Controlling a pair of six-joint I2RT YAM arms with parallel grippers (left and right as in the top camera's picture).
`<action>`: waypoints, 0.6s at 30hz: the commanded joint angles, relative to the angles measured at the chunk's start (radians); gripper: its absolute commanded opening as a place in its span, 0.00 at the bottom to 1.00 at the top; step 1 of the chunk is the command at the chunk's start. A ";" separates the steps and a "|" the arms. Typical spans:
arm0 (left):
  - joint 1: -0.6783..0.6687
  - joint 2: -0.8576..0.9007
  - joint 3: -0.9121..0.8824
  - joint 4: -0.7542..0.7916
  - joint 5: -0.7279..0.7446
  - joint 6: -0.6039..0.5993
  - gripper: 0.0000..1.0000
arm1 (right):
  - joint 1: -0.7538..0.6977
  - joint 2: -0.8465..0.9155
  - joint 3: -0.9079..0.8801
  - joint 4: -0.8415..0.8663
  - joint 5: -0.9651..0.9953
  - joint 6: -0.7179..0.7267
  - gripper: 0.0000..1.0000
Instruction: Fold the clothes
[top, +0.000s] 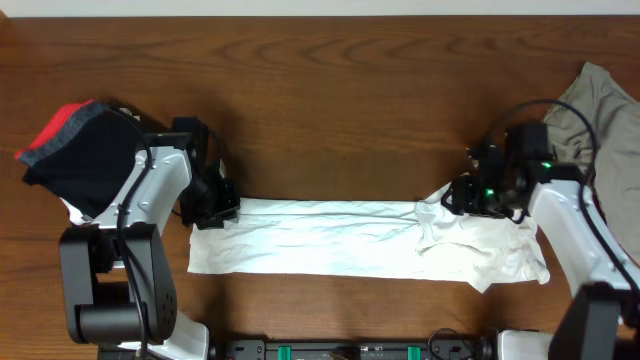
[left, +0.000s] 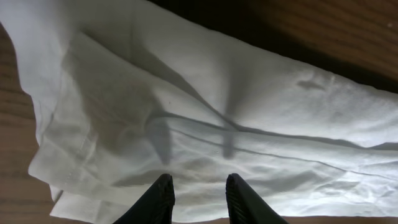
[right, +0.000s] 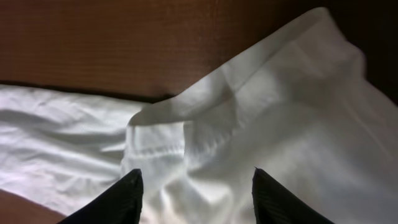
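The clothes in work are a white shirt, lying as a long folded strip across the table's front half; no lettering shows. My left gripper hovers at the strip's upper left corner. In the left wrist view its fingers stand a little apart over the wrinkled white fabric, with nothing pinched between them. My right gripper is at the bunched right end, near the upper edge. Seen from the right wrist, it is about half open above a hemmed fold of the shirt.
A khaki-grey garment lies at the far right edge, behind my right arm. A black garment with a red one on it is heaped at the left. Dark wooden table surrounds the shirt.
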 joint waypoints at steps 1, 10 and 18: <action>-0.002 0.005 -0.009 -0.001 0.010 -0.013 0.31 | 0.034 0.074 0.008 0.044 0.015 0.006 0.50; -0.002 0.005 -0.009 -0.001 0.010 -0.013 0.31 | 0.063 0.166 0.008 0.101 0.063 0.061 0.01; -0.002 0.005 -0.009 0.003 0.010 -0.013 0.31 | 0.063 0.028 0.066 0.006 0.063 0.063 0.01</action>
